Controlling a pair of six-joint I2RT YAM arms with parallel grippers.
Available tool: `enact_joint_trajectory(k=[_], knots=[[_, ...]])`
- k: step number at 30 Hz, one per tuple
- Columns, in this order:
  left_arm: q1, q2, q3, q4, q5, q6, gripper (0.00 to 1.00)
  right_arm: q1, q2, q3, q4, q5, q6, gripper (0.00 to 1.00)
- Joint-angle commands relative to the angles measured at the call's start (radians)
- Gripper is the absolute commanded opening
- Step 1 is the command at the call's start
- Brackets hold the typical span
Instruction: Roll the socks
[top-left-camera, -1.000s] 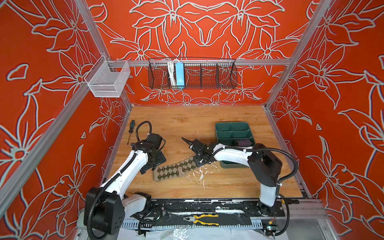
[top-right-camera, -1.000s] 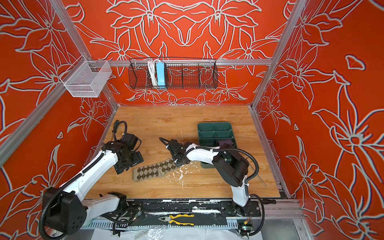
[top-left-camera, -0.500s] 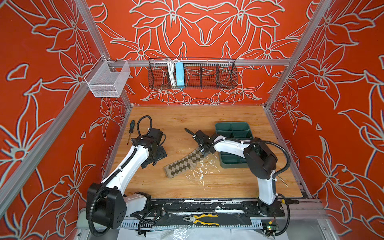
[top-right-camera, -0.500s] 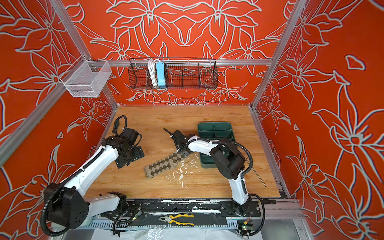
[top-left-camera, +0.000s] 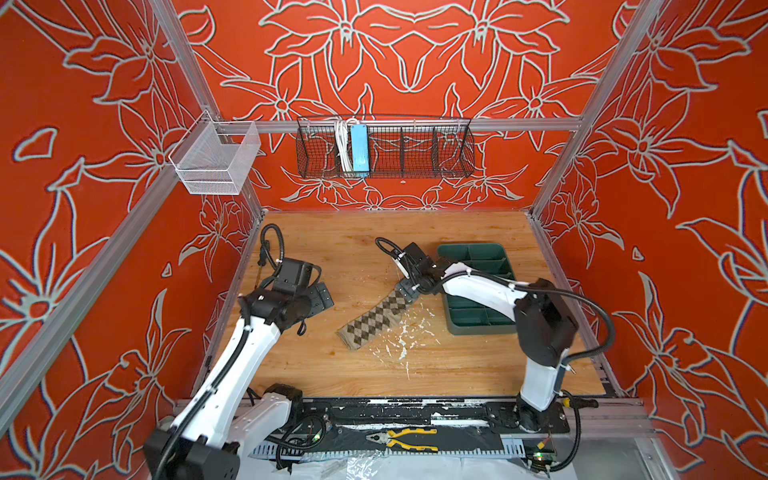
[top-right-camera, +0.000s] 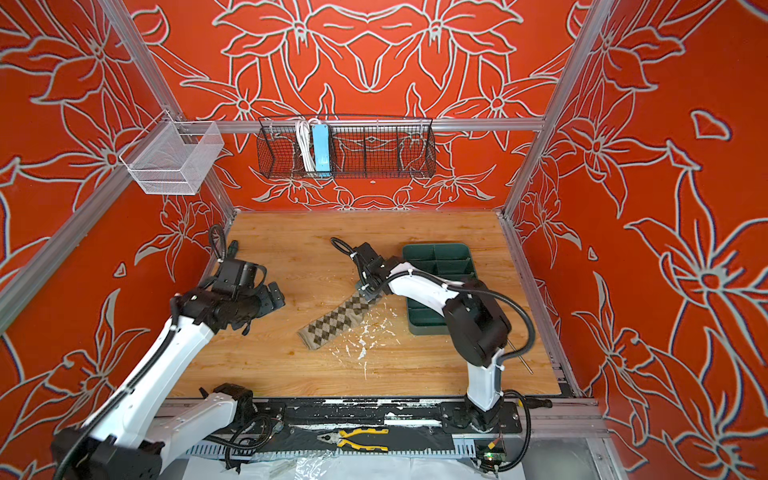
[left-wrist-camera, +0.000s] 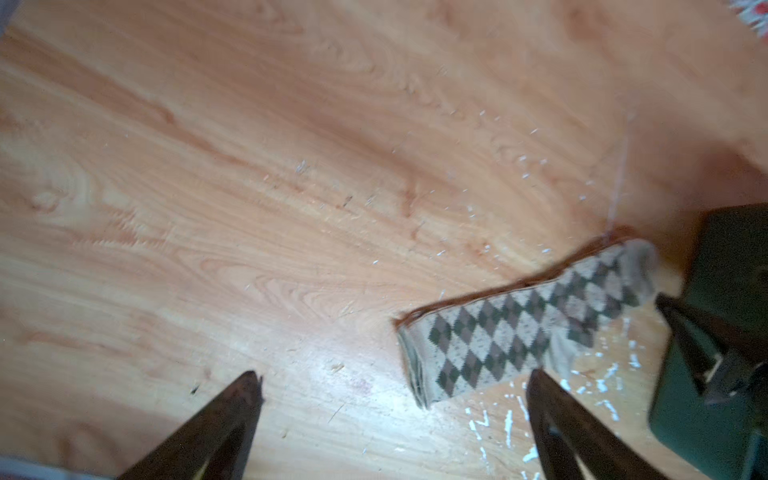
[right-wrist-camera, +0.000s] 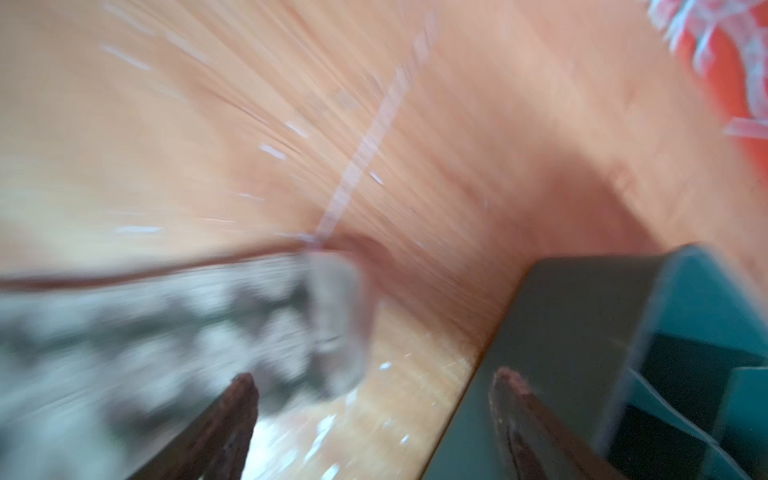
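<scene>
Soft, light and floppy, the argyle sock lies flat on the tabletop beside the green divided tray, best pinched at one end; right pincer and left pincer both gape, released and empty.

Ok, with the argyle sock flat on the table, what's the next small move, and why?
Probably lower the left gripper, open and close by, onto the near end of the argyle sock to start rolling. The sock lies flat, unrolled, on the table, and the right gripper stands open over its far end, gripping nothing.
</scene>
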Motion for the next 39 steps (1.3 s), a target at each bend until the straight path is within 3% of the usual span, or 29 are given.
enact_joint_trajectory(k=[1, 5, 7, 10, 16, 20, 23, 32, 35, 39], knots=[[0.006, -0.138, -0.046, 0.114, 0.022, 0.032, 0.97, 0.081, -0.089, -0.056, 0.098, -0.098, 0.008, 0.87], [0.006, -0.251, -0.084, 0.15, 0.0, 0.042, 0.97, 0.1, -0.105, -0.083, 0.09, -0.22, 0.272, 0.86], [0.006, -0.267, -0.09, 0.14, -0.008, 0.049, 0.97, 0.101, -0.096, -0.103, 0.099, -0.308, 0.382, 0.9], [0.006, -0.25, -0.095, 0.116, -0.006, 0.057, 0.97, 0.096, -0.073, -0.119, 0.098, -0.344, 0.519, 0.97], [0.006, -0.162, -0.097, 0.101, 0.031, 0.06, 0.97, 0.064, -0.017, -0.124, 0.148, -0.394, 0.746, 0.98], [0.006, -0.112, -0.085, 0.083, 0.036, 0.049, 0.97, 0.024, 0.022, -0.102, 0.125, -0.346, 0.831, 0.98], [0.006, -0.087, -0.08, 0.066, 0.025, 0.041, 0.97, -0.017, 0.068, -0.072, 0.1, -0.316, 0.819, 0.98], [0.006, -0.08, -0.06, 0.035, 0.001, 0.04, 0.97, -0.07, 0.309, 0.136, 0.028, -0.4, 0.657, 0.97], [0.006, -0.086, -0.058, 0.029, 0.003, 0.036, 0.97, -0.071, 0.395, 0.234, 0.023, -0.451, 0.585, 0.96], [0.006, -0.092, -0.047, 0.012, -0.004, 0.044, 0.97, -0.07, 0.554, 0.452, -0.045, -0.601, 0.41, 0.94]])
